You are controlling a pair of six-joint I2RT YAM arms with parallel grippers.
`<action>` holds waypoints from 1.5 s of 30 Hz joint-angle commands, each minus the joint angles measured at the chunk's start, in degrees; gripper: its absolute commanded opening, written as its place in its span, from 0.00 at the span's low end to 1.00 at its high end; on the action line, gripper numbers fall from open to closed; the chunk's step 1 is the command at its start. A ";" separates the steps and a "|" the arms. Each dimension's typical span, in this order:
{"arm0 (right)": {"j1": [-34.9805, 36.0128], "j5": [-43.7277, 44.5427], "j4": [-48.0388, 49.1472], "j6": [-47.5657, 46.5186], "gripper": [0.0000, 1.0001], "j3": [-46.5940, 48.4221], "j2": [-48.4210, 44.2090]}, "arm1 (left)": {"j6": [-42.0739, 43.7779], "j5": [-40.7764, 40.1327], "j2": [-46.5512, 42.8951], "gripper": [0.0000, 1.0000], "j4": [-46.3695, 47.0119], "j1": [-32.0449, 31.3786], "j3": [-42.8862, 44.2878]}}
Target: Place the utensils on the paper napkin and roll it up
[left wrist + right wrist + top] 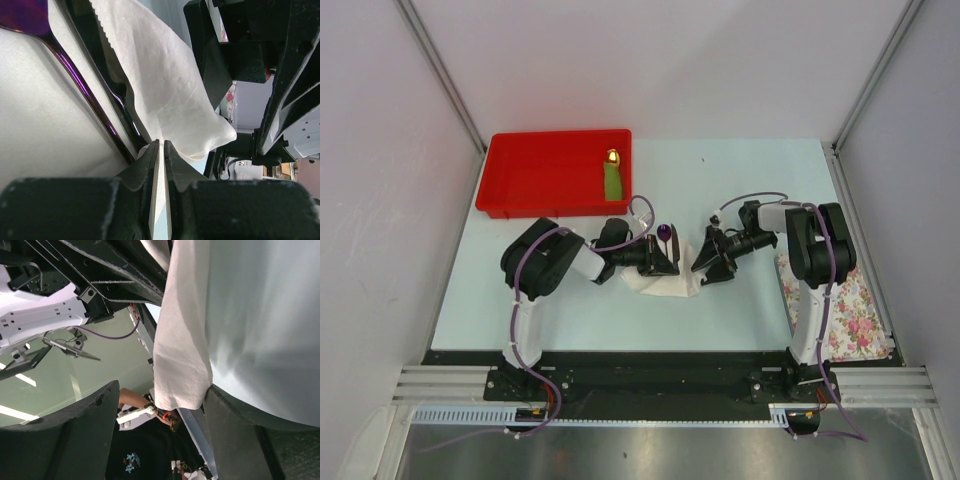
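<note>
The white paper napkin [670, 284] lies crumpled at mid-table between both grippers. The spoon's purple bowl [664, 232] sticks out past its far edge. In the left wrist view the spoon [80, 85] and the black knife [92, 45] lie side by side on the napkin [160, 75], one flap of which is raised beside the knife. My left gripper [161, 143] [668, 262] is pinched to a thin slit, with napkin paper at its tips. My right gripper [161, 387] [706, 262] is open. A hanging napkin corner [182, 355] sits between its fingers, against the right one.
A red tray [520, 180] at the back left holds a green piece with a gold tip [611, 176]. A pink-and-white flowered cloth [855, 310] lies at the right edge beside the right arm's base. The two grippers face each other closely over the napkin.
</note>
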 commanded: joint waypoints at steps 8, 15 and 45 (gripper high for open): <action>-0.38 1.31 -5.18 -4.16 0.73 0.45 -0.91 | 3.17 -2.72 0.96 0.15 -3.05 0.13 0.12; -0.20 -0.72 -5.90 -5.31 0.80 0.89 -2.41 | 3.17 -2.54 1.13 0.15 -2.79 0.21 0.12; 9.81 11.23 6.15 4.27 0.09 6.69 -1.88 | 2.46 -1.66 0.17 0.10 -1.21 0.48 0.12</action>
